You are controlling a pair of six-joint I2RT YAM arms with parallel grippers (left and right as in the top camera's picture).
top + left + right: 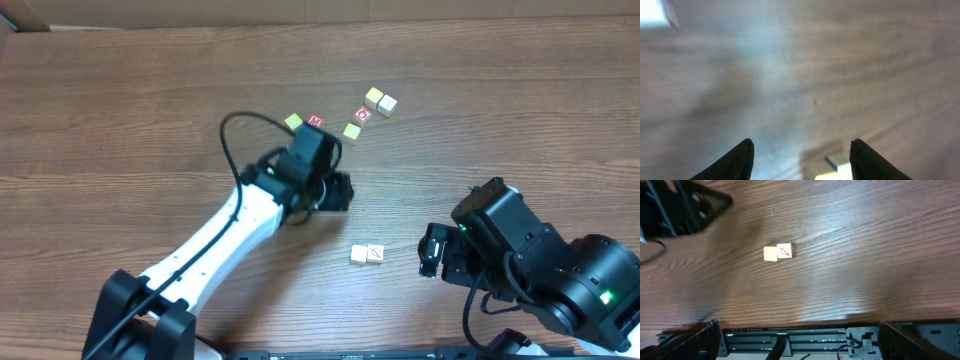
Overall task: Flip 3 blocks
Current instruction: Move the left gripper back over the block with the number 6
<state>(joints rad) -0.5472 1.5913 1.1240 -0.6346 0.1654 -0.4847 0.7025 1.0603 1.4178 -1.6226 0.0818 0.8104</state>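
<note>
A brown wood-grain table (pixel 120 120) fills nearly every view; only a pale strip (pixel 300 8) shows beyond its far edge. A pair of cream blocks (pixel 368 254) sits side by side, touching, near the front edge, one with a faint drawing on top. Just beside them is the right gripper (pixel 432 250), its fingers wide apart with nothing between them. The left gripper (pixel 338 190) is over mid-table with its fingers spread. In its blurred wrist view a yellow-and-white block (pixel 832 171) lies between them, cut off by the frame edge; whether a finger touches it cannot be told. From overhead that block is in plain view, as part of the cream pair. Six more small blocks (pixel 352 131) lie scattered farther back.
</note>
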